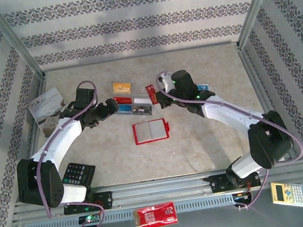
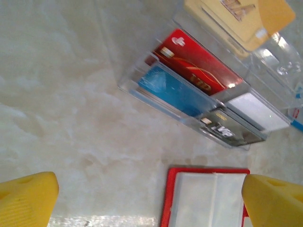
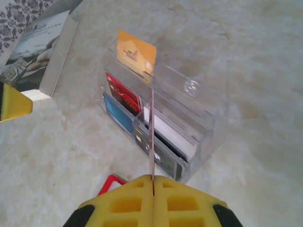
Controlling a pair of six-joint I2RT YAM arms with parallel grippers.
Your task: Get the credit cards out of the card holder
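the card holder lies open and flat on the table, about in the middle, between the two arms. its pale see-through pockets face up, with a red edge all round. just behind it stands a clear stand with steps in it, and cards stick up from the steps.

the left gripper hangs over the left end of the stand. from its own camera the left gripper is spread wide. its yellow fingers are far apart and grip nothing. the card holder is down between them, closer to the finger on the right of that picture.

the right gripper is pinched tight on a thin card. we see this card from its edge (so its face is hard to tell), and from above it looks red. it is held upright, just over the right side of the stand.

the orange card stands in the top back step of the stand. lower down are a red card and a blue card on the left, and a white card and a dark card on the right.

a book lies far left on the table. a black calculator sits by the left arm's base. a red packet and a pale calculator lie at the near edge.
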